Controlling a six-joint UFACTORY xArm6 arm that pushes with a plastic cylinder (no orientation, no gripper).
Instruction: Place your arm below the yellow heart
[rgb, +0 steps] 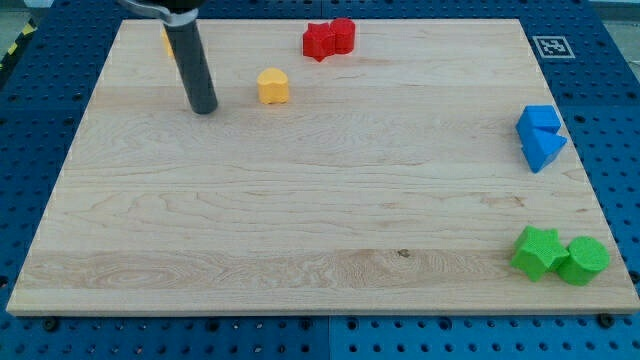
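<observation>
So my end effector here was just the plain dark rod, no jaws on it, so nothing to spread apart or clamp, and it held nothing. My tip (203, 108) sat on the table (300, 200) near the view's top left, touching no block as far as I could see. The yellow heart (272, 86) was just to the view's right of the tip and a touch higher up, with a clear strip of wood between them. So the tip was beside the heart and slightly lower, not directly under it.

Behind the rod, up at the top edge, a bit of another yellow block (167, 40) peeked out; couldn't make out its shape since the rod covered most of it.

Other stuff: two red blocks (329, 39) touching each other at the top centre, two blue blocks (540, 136) pressed together at the right edge, and a green star (537, 252) next to a green round-ish block (584, 260) in the bottom right corner.
</observation>
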